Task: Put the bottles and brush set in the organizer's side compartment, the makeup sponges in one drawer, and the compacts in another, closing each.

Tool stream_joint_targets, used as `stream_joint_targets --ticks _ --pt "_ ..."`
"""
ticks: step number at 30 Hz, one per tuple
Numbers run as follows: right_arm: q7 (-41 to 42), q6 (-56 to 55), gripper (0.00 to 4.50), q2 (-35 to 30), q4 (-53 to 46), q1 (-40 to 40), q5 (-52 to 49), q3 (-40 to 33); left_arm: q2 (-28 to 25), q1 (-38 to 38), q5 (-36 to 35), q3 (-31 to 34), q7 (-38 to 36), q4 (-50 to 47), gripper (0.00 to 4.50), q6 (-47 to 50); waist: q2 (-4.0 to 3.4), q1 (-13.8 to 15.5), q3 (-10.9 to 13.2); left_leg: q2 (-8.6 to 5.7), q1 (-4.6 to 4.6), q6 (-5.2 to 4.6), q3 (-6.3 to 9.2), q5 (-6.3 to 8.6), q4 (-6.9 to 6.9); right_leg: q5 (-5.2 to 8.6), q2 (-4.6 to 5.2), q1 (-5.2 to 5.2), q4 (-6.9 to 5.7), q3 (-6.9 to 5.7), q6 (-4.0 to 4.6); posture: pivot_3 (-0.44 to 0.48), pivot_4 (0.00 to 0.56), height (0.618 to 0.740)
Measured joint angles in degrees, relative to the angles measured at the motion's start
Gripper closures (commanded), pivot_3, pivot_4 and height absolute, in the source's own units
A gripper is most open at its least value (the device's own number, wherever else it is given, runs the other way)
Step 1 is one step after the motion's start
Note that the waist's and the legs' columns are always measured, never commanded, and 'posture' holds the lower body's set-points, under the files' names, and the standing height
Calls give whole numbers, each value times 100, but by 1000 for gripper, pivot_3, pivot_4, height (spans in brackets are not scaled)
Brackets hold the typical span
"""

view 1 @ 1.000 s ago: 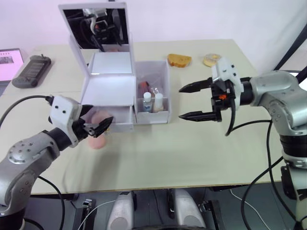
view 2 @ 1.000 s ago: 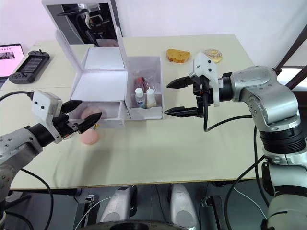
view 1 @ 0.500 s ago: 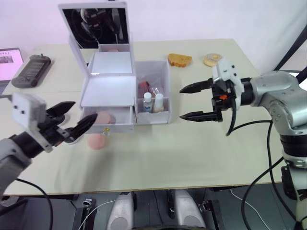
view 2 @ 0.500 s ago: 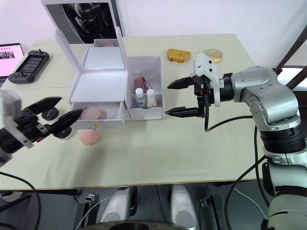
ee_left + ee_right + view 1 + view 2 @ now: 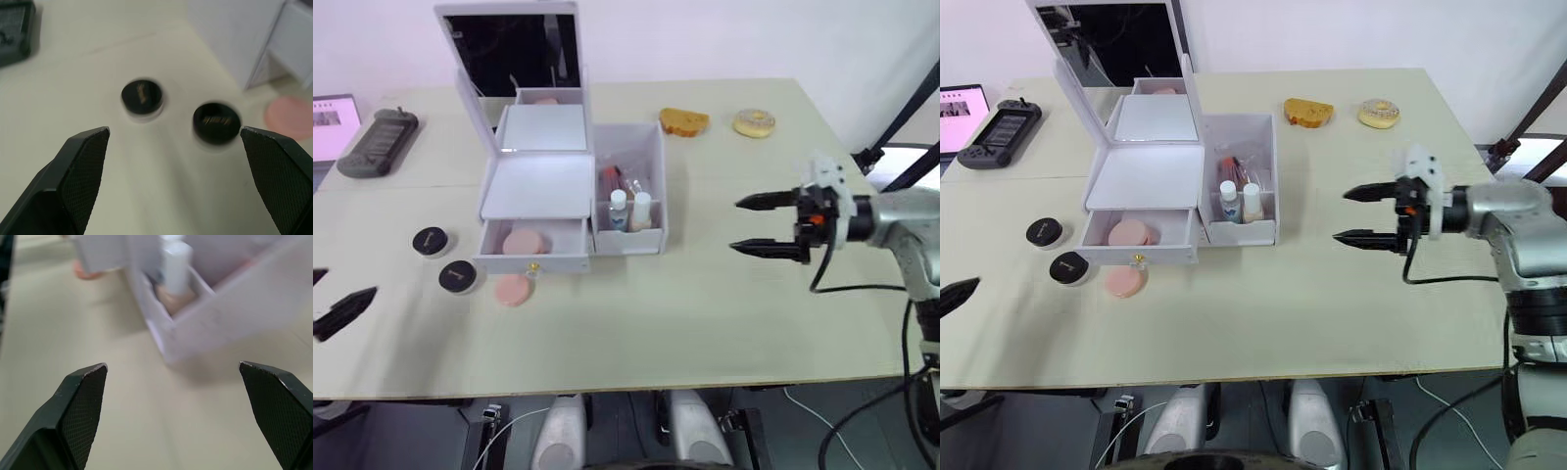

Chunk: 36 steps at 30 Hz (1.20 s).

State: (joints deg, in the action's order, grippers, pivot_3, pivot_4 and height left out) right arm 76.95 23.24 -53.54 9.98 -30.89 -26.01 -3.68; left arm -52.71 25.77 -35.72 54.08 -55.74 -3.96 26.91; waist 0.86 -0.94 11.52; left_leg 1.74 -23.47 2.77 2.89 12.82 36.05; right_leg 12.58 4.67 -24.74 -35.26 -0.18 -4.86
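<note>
The white organizer (image 5: 533, 186) stands with its mirror lid up and its lower drawer (image 5: 530, 257) pulled out. One pink makeup sponge (image 5: 524, 242) lies in the drawer and another (image 5: 512, 289) on the table just in front. Two bottles (image 5: 628, 208) and a clear packet with red items (image 5: 610, 178) stand in the side compartment. Two black compacts (image 5: 430, 240) (image 5: 457, 276) lie left of the drawer. My left gripper (image 5: 342, 286) is open at the table's left edge, apart from the compacts (image 5: 216, 121). My right gripper (image 5: 737, 225) hangs open, well right of the organizer.
A bread slice (image 5: 684, 121) and a donut (image 5: 754, 122) lie at the back right. A handheld console (image 5: 378, 143) and a screen (image 5: 333, 122) sit at the far left.
My left gripper has drawn back leftward from the drawer front to the table's left edge. My right gripper has pulled away rightward from the side compartment.
</note>
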Motion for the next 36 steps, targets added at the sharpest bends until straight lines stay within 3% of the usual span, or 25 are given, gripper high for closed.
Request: stream_joint_targets --ticks 7,14,19,26,30,36 --pt "-123 -657 0 -77 566 613 133 -574 -221 -290 408 21 -513 1430 21 -715 0 -29 -1 9 2 1 -11 0 -6 8 -2 -12 -7 0 -13 0 150 740" --pt "-144 -729 0 -18 522 674 168 -558 -222 -442 526 20 -602 1601 21 -890 -1 -30 -1 12 3 0 -13 0 -7 7 -2 -20 -22 1 -13 0 150 740" --pt "177 -277 0 -61 -282 492 -22 -294 -4 -73 459 19 -658 598 21 -748 -1 -24 -1 13 2 0 -16 0 -6 7 0 -18 -21 3 -13 0 150 740" --pt "199 565 0 64 -1281 -387 -446 90 557 456 -189 -61 -581 -1426 21 96 0 -25 -1 14 2 1 -18 1 -4 8 -1 -19 -17 5 -14 0 150 740" --pt "-7 1249 0 172 -1718 -823 -568 455 1359 656 -169 -607 -73 -2579 21 53 0 -7 -1 12 1 1 -25 1 -3 -5 0 -16 -14 11 7 0 150 740" --pt "-99 2001 0 133 -2168 -1138 -889 569 2046 747 218 -1504 627 -3070 21 -129 7 28 -3 12 1 0 -22 3 11 -2 -6 -11 -17 10 1 0 150 740"
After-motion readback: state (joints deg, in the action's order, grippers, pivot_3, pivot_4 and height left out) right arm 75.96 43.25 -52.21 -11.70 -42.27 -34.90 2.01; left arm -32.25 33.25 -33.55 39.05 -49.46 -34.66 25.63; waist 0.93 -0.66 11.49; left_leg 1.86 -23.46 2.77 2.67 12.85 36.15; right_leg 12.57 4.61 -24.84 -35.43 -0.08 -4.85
